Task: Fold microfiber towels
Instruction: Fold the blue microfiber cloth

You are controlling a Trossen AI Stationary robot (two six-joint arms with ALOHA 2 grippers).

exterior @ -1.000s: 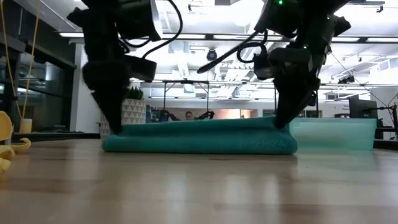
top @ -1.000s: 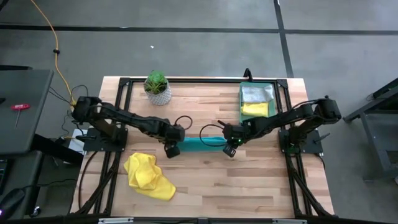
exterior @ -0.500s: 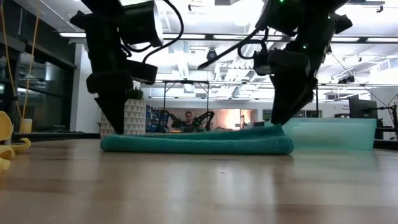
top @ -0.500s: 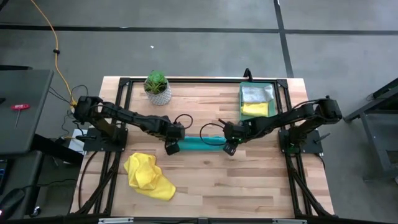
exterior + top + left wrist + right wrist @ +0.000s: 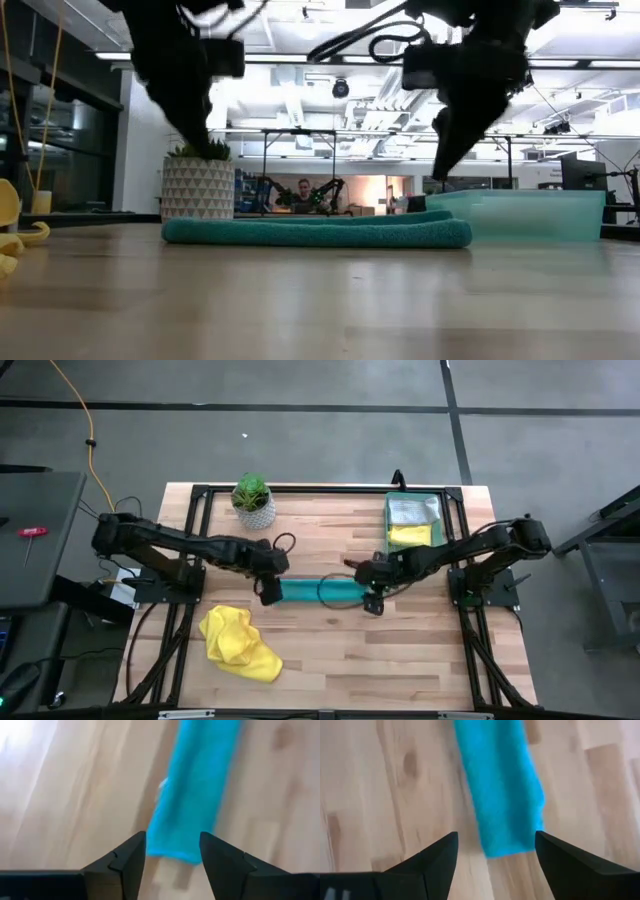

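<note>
A teal towel [image 5: 318, 592] lies folded into a long narrow strip across the table's middle, flat on the wood [image 5: 316, 232]. My left gripper [image 5: 268, 596] hangs open above the strip's left end [image 5: 172, 851], clear of it. My right gripper [image 5: 372, 601] hangs open above the right end [image 5: 496, 851], also clear. In the low view both sets of fingers [image 5: 208, 145] [image 5: 440, 165] end well above the towel. A crumpled yellow towel [image 5: 238, 643] lies at the near left.
A translucent green tray [image 5: 437, 520] at the far right holds a yellow towel [image 5: 410, 537] and a grey-white one [image 5: 412, 510]. A potted plant [image 5: 253, 500] stands at the far left. Bare wood lies along the near edge to the right of the yellow towel.
Both grippers have opened and let go of the teal towel's two ends, then risen clear of it. The left one has also drawn a little toward the table's far edge. The towel's raised ends have dropped, and the folded strip lies flat.
</note>
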